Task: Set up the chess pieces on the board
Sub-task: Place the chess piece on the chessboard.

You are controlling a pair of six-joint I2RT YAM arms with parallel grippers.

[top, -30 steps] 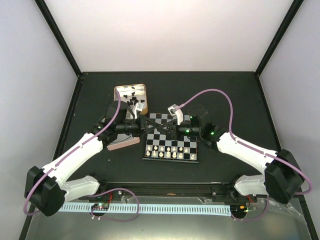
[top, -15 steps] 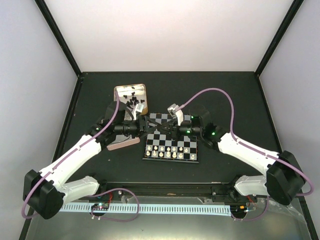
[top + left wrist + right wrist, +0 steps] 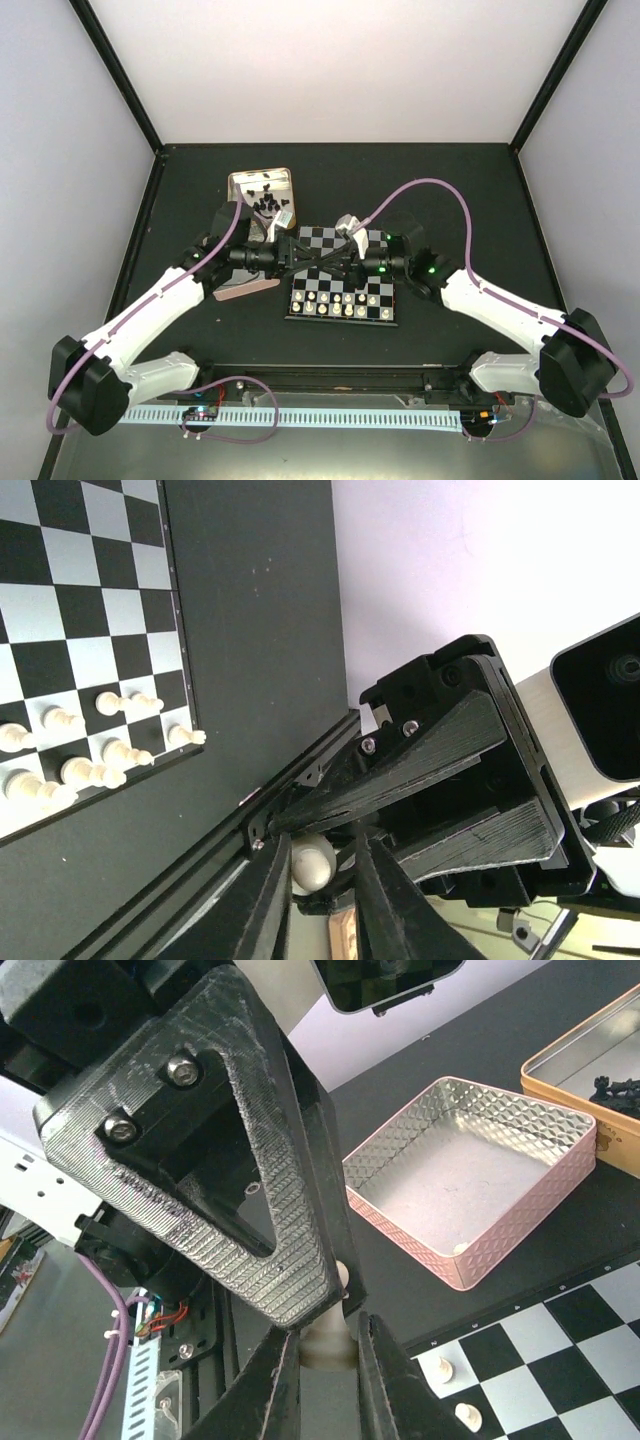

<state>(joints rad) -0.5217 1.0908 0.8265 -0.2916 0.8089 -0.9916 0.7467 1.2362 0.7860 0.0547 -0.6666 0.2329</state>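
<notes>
Handover position, top view: both arms reach in over the far-left part of the board [image 3: 318,238], and their jaws cross above it.

The right gripper [image 3: 328,1335] has its jaws nearly closed, clamped on the stem of one white piece [image 3: 326,1345]. The piece stands between the two fingers and touches both.

The left gripper [image 3: 322,848] has its jaws set narrowly apart. The rounded head of the same white piece sits between them, against one finger. A dark gap shows on the other side, so it cannot be told whether these jaws grip it.

More white pieces [image 3: 340,299] stand in the two near rows of the board. Black pieces [image 3: 268,205] lie in the tan tin [image 3: 245,185] beyond the board's far-left corner. The pink tin [image 3: 470,1185] stands just left of the board, under the left arm.

Compared with one second earlier, the left arm lies much as before. The right wrist has shifted slightly to the right — the jaws cross over the same squares.
</notes>
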